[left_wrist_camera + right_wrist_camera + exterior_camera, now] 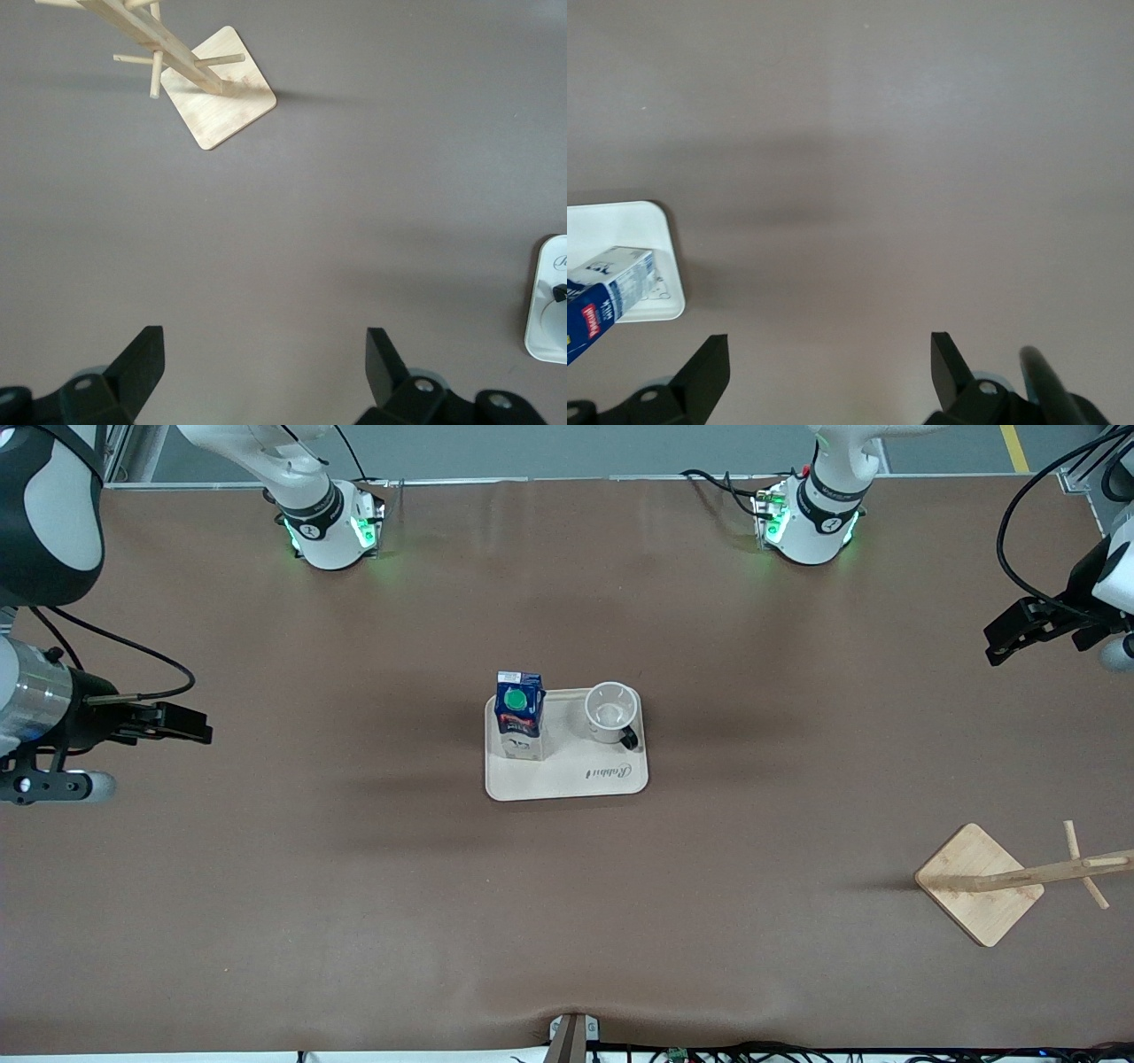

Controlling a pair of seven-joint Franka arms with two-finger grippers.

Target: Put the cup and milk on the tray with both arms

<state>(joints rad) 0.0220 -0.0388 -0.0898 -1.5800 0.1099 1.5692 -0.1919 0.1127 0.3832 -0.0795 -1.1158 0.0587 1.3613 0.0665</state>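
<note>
The cream tray (pixel 567 781) lies in the middle of the table. The milk (pixel 519 714) stands upright on its corner toward the right arm's end, green cap up. The white cup (pixel 611 710) stands upright on the tray beside the carton, toward the left arm's end. My right gripper (pixel 197 726) hovers open and empty over the table's right-arm end, well apart from the tray. In the right wrist view the gripper (pixel 830 359) is over bare table, with the tray (pixel 647 221) and milk (pixel 602 297) at the edge. My left gripper (pixel 992 646), (pixel 264 359) hovers open and empty over the left-arm end.
A bamboo stand (pixel 979 884) with pegs, its square base (pixel 221 97) on the table, stands toward the left arm's end, nearer to the front camera than the tray. A corner of the tray (pixel 547 310) shows in the left wrist view. Brown table surface surrounds the tray.
</note>
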